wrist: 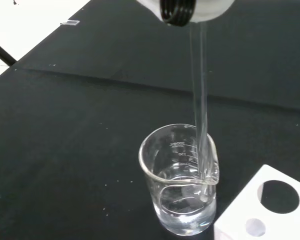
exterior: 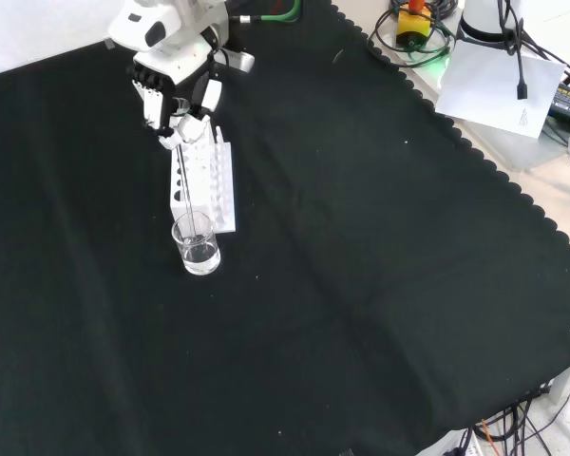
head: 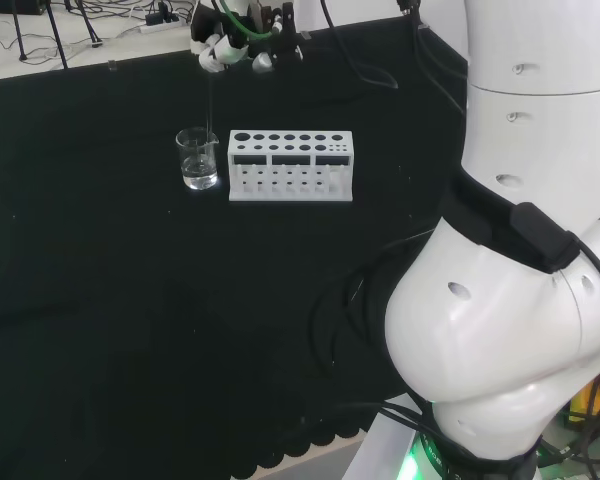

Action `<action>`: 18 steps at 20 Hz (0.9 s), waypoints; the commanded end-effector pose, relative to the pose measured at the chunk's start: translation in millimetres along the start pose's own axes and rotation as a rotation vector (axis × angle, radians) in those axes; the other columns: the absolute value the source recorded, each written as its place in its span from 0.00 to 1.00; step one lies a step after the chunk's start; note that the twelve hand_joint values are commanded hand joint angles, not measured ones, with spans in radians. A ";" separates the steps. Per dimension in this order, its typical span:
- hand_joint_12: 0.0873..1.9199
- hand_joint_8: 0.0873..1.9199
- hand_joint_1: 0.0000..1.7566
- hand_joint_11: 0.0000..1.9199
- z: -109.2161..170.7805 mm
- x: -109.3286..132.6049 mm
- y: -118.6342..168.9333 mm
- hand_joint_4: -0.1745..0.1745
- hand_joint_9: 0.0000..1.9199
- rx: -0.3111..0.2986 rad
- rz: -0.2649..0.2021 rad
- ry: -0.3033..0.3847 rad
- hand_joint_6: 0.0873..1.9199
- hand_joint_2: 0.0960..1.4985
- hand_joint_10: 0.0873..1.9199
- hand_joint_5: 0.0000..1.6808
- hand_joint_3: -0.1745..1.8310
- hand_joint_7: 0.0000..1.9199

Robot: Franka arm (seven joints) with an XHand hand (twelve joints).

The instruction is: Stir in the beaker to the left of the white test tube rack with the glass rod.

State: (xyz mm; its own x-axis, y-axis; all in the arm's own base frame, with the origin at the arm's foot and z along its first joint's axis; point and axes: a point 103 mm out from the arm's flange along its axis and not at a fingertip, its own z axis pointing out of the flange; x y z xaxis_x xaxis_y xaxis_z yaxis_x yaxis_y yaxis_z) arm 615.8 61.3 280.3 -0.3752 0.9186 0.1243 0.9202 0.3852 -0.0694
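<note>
A clear glass beaker point(head: 198, 159) point(exterior: 197, 244) point(wrist: 182, 179) with a little clear liquid stands just left of the white test tube rack point(head: 291, 166) point(exterior: 204, 182) point(wrist: 268, 210) in the head view. The hand point(head: 242, 40) point(exterior: 179, 90) hangs above the beaker, its fingers curled round the top of a glass rod point(head: 212, 110) point(exterior: 183, 185) point(wrist: 200, 100). The rod hangs nearly upright, and its lower end is in the beaker above the liquid, close to the beaker's wall on the rack's side.
The arm's white links point(head: 520, 260) stand at the right of the head view. Cables and a power strip point(head: 160, 22) lie past the cloth's far edge. In the front view, papers and cables point(exterior: 499, 66) lie beyond the cloth's scalloped edge at the upper right.
</note>
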 end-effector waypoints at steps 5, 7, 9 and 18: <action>0.40 0.62 0.73 0.88 9.2 40.9 15.7 0.00 0.89 0.030 -0.061 -0.005 0.32 0.60 0.44 0.61 0.24 0.56; 0.40 0.62 0.73 0.88 10.6 40.5 24.0 0.00 0.89 0.015 -0.067 -0.005 0.32 0.60 0.44 0.61 0.24 0.56; 0.40 0.62 0.73 0.88 8.7 37.4 28.1 0.00 0.89 0.012 -0.068 -0.001 0.32 0.60 0.44 0.61 0.24 0.56; 0.40 0.62 0.73 0.88 1.4 12.8 22.7 0.00 0.89 0.002 -0.031 0.007 0.32 0.60 0.44 0.61 0.25 0.56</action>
State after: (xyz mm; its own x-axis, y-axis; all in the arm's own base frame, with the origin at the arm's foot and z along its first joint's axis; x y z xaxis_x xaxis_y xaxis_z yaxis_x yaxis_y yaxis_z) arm 636.5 95.9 282.0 -0.4234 0.8970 0.1267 0.8997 0.4328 -0.0576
